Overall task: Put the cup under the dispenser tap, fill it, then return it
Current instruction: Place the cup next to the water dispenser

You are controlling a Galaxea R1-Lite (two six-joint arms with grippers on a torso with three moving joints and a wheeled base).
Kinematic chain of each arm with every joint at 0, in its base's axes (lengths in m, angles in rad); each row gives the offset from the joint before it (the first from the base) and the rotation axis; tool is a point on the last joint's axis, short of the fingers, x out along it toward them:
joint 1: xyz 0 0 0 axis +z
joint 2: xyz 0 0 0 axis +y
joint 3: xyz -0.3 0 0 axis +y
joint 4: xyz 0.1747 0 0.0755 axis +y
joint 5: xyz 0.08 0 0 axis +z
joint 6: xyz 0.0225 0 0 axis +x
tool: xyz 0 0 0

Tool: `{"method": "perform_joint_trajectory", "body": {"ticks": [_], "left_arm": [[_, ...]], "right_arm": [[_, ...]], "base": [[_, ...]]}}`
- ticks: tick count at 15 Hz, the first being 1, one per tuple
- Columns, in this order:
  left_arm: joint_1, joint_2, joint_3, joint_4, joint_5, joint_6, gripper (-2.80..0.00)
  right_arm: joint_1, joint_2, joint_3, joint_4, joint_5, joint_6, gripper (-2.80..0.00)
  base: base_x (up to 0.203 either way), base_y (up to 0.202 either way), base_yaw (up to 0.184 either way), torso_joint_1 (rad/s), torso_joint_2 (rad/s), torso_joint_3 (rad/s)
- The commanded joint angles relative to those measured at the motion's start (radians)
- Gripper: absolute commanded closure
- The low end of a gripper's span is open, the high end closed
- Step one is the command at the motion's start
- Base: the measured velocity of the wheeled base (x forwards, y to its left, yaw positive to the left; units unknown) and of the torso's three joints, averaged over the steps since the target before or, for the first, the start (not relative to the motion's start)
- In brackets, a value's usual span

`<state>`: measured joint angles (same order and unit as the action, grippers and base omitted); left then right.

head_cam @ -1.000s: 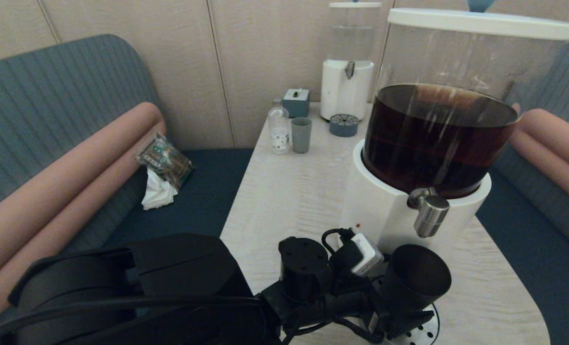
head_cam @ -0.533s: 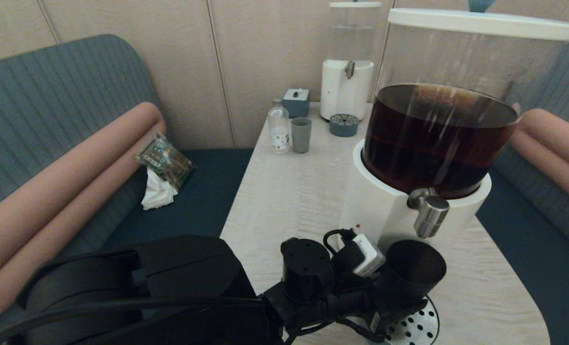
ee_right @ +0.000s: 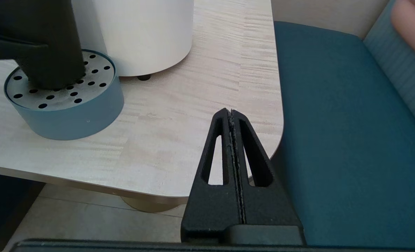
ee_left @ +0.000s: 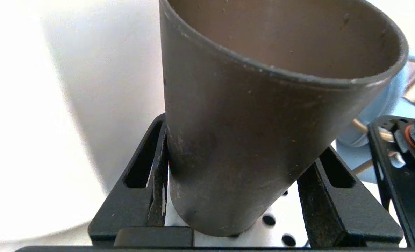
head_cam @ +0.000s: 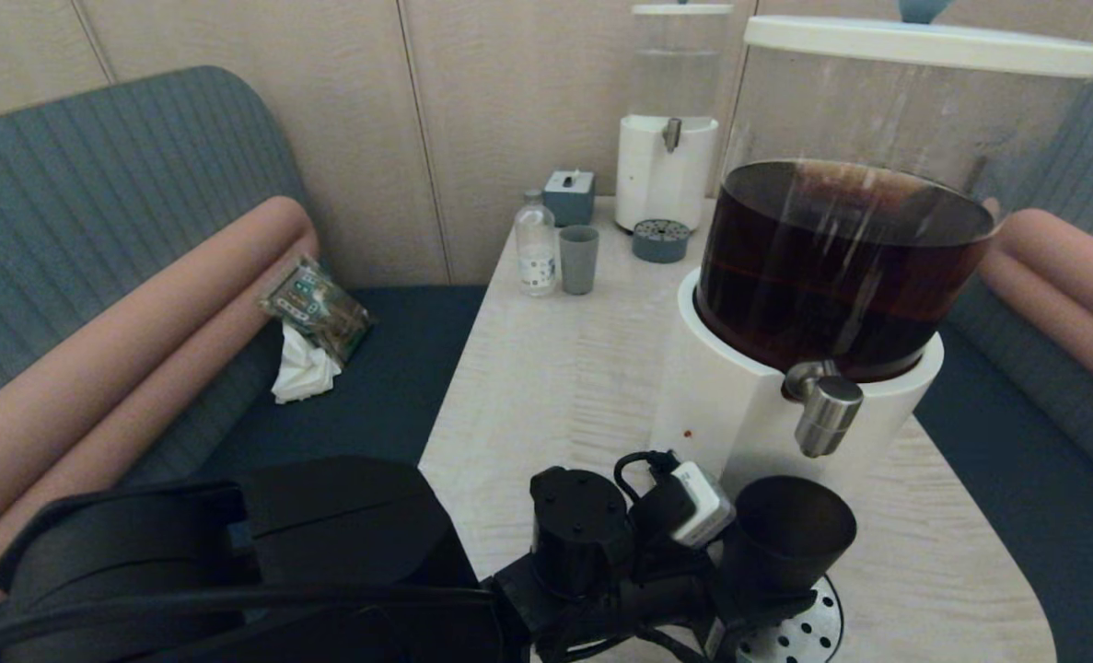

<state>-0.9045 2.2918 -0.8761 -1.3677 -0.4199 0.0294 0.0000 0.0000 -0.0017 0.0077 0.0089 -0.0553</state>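
The dark matte cup [head_cam: 790, 539] is held by my left gripper [head_cam: 765, 600], which is shut on its lower half. In the left wrist view the cup [ee_left: 263, 115] leans between the black fingers [ee_left: 151, 175], its base just over the perforated drip tray [ee_left: 291, 224]. The brushed-steel dispenser tap [head_cam: 822, 414] juts from the white base of the dark-liquid dispenser [head_cam: 841, 258], just above and behind the cup's rim. No liquid shows in the cup. My right gripper [ee_right: 231, 112] is shut on nothing, off the table's near right corner.
The blue-walled drip tray [ee_right: 64, 105] sits against the dispenser's white base [ee_right: 144, 35]. At the table's far end stand a grey-green cup [head_cam: 579, 260], a small bottle [head_cam: 536, 244], a grey box [head_cam: 569, 196] and the clear-liquid dispenser [head_cam: 668, 120]. Teal sofa seats flank the table [head_cam: 555, 368].
My left gripper has closed on the cup. The right gripper's earlier position is not shown.
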Motion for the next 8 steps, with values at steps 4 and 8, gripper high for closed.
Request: {"method": "perform_joint_trajectory", "body": {"ticks": [4,8], "left_arm": [[0.002,-0.077,0.074,-0.022,0.023,-0.006,0.00],[0.011,-0.131,0.129,-0.050,0.038,-0.022,0.00]], "right_arm": [[0.000,0.002,0.000,0.000,0.000,-0.001,0.00],[0.000,0.002,0.000,0.000,0.000,-0.001,0.00]], "base": [[0.000,0.000,0.000,0.000,0.00,0.000],[0.000,0.000,0.000,0.000,0.00,0.000]]}}
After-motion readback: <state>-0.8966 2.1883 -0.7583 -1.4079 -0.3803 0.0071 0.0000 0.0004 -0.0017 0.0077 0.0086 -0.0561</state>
